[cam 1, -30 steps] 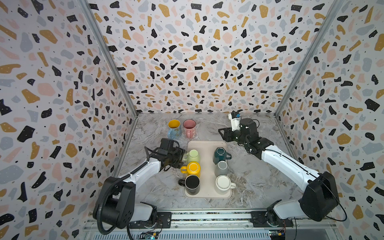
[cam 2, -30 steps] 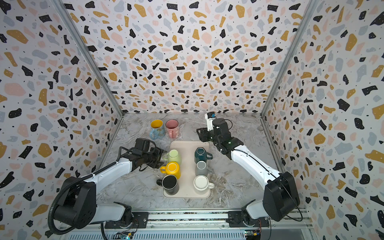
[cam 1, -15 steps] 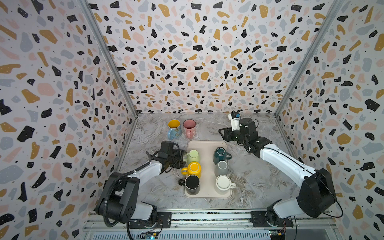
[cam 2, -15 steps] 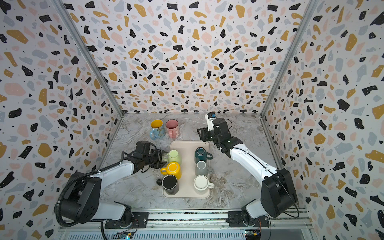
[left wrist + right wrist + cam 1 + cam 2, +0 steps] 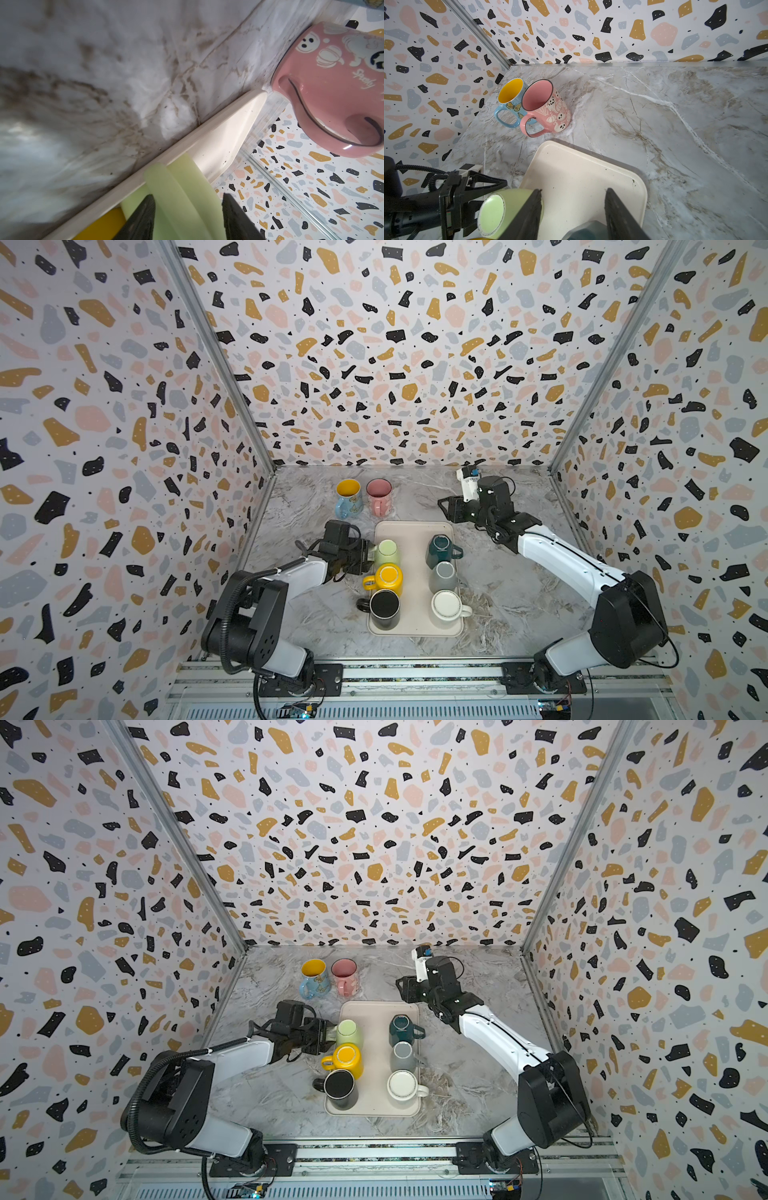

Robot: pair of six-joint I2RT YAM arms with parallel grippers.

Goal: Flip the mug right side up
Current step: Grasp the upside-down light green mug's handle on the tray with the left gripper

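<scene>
While stretched low over the counter (image 5: 332,614), holding the left gripper (image 5: 367,556) at the left side of the light green mug (image 5: 386,551), jaws apart and straddling its handle (image 5: 172,187); not being able to tell whether pinching it or merely flanking it. Finding that mug standing mouth-down at the far left corner of the tray (image 5: 415,539), just beyond the yellow mug (image 5: 388,578). Seeing the blue mug (image 5: 348,497) and pink mug (image 5: 379,497) standing upright side by side behind the tray. Hovering the right gripper (image 5: 446,508) near the tray's far right corner, beyond the dark teal mug (image 5: 440,549), jaws spread and holding nothing.
</scene>
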